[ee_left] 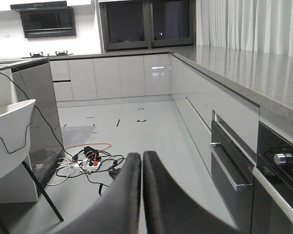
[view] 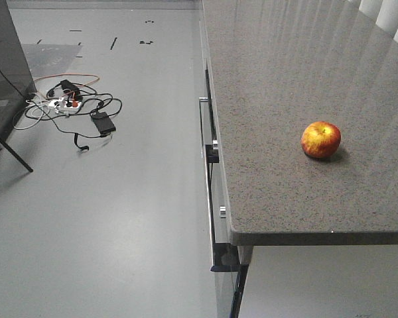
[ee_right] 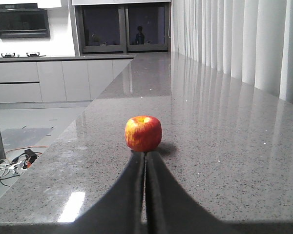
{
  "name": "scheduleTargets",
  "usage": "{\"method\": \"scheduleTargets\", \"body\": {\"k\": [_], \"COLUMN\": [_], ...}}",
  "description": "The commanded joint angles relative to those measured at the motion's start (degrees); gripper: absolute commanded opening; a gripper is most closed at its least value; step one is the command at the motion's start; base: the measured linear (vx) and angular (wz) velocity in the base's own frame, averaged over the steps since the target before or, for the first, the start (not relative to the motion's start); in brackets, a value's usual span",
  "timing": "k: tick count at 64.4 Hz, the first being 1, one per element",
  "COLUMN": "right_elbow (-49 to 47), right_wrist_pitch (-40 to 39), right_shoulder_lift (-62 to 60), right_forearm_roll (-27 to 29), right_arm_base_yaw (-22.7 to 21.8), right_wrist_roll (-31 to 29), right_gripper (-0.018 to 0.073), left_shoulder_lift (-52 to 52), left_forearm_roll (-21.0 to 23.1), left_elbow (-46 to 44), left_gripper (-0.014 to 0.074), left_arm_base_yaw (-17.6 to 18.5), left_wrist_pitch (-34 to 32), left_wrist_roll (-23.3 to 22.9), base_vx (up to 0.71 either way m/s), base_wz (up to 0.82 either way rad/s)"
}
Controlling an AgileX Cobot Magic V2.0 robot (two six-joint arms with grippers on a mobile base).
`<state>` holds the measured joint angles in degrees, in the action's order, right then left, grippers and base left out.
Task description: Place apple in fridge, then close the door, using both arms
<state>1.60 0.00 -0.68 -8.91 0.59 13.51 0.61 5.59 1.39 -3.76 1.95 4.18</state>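
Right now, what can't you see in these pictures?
- Fridge and door: no view shows them for sure; the dark panel at the front view's left edge is cut off.
- Apple: its back and underside are hidden from the right wrist view.
- Oven: cut off by the left wrist view's right edge.
- Floor cables: too small in the front view to sort.

Left pincer (ee_left: 141,156) and right pincer (ee_right: 146,156) are black (matte), tapering.
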Motion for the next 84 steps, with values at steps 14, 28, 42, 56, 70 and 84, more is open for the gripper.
{"method": "scheduleTargets", "body": {"k": [14, 28, 42, 56, 70, 84], "right_elbow": [0.2, 0.2, 0.2, 0.2, 0.2, -0.5], "right_wrist_pitch": [-4.0, -4.0, -4.0, -4.2, -5.1, -9.9], "right_shoulder_lift": [-0.4, -0.4, -0.4, -0.4, -0.4, -0.3], "right_forearm_roll": [-0.5, -0.5, -0.5, -0.5, -0.4, 3.4], "right_arm_base_yaw": [-0.1, -0.1, -0.1, -0.1, -0.1, -0.1], "right_wrist_roll": [-0.3, -0.3, -0.3, -0.3, 0.0, 0.3], "right_gripper": [-0.0003, -0.0003, -0.0003, -0.0003, -0.0003, -0.0001], "left_shoulder_lift": [0.9, 0.9, 0.9, 0.9, 0.9, 0.9], "left_forearm_roll": [0.4, 0.4, 0.4, 0.4, 0.4, 0.4], "left_elbow": [-1.0, -1.0, -1.0, -1.0, -1.0, -1.0], "left_gripper": [-0.0006, -0.0006, -0.0006, -0.0006, -0.0006, -0.0006], "left_arm_base_yaw": [0.3, 0.3, 0.3, 0.3, 0.3, 0.3], "left_wrist_pitch": [-4.4, -4.4, -4.4, -4.4, -4.4, -4.4], "left_wrist_roll": [-0.5, -0.5, -0.5, -0.5, -0.5, -0.5], "base_vx": [0.0, 0.0, 0.0, 0.0, 0.0, 0.0], "base_wz": [0.0, 0.0, 0.0, 0.0, 0.0, 0.0]}}
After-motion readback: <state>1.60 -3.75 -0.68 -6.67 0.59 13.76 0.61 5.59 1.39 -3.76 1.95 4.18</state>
